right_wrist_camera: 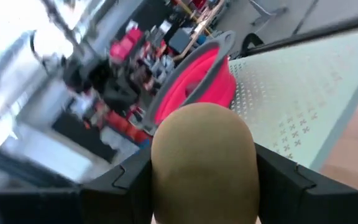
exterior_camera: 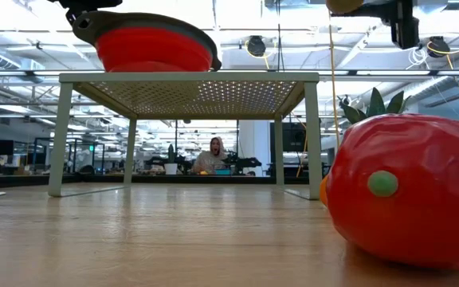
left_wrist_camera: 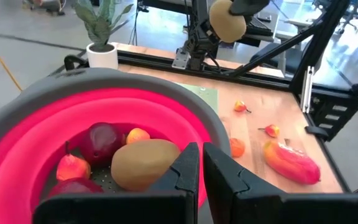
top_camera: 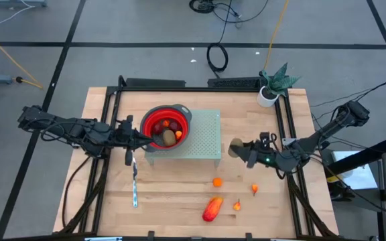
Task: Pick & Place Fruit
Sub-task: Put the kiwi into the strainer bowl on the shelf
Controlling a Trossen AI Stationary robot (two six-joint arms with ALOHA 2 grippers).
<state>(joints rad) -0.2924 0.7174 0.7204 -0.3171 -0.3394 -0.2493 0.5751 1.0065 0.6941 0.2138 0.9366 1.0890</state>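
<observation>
my right gripper [top_camera: 236,148] is clamped on a brown oval fruit [right_wrist_camera: 204,163], its fingers pressing either flank, and it hangs in the air off the right edge of the pale perforated rack [top_camera: 206,137], well above the worktop [top_camera: 173,201]; from my left wrist the same fruit shows high up beyond the red bowl [left_wrist_camera: 55,121], gripped from above. my left gripper [top_camera: 141,138] has its fingers together, holding nothing, just above the red bowl at its left side, and the bowl sits on the rack's left half, toward the back of the worktop. inside the bowl lie a brown-green oval [left_wrist_camera: 143,163], a dark-red round fruit [left_wrist_camera: 101,142], a small orange piece [left_wrist_camera: 137,135] and a red-orange piece [left_wrist_camera: 72,167], all huddled together at the bottom, with another dark-red shape partly hidden under my fingers. on the bare wood toward the front right corner rest the fruits not yet placed: a small orange ball [top_camera: 217,181] just in front of the rack, a tiny orange piece with a stem [top_camera: 254,189] to its right, another tiny orange piece [top_camera: 237,205] nearer the front edge, and the larger elongated red-orange piece [top_camera: 212,209] beside it, closest to the front edge. a slim silver knife [top_camera: 134,184] lies on the wood in front of the rack's left leg, pointing toward the front edge. a potted plant [top_camera: 272,86] stands at the back right corner
</observation>
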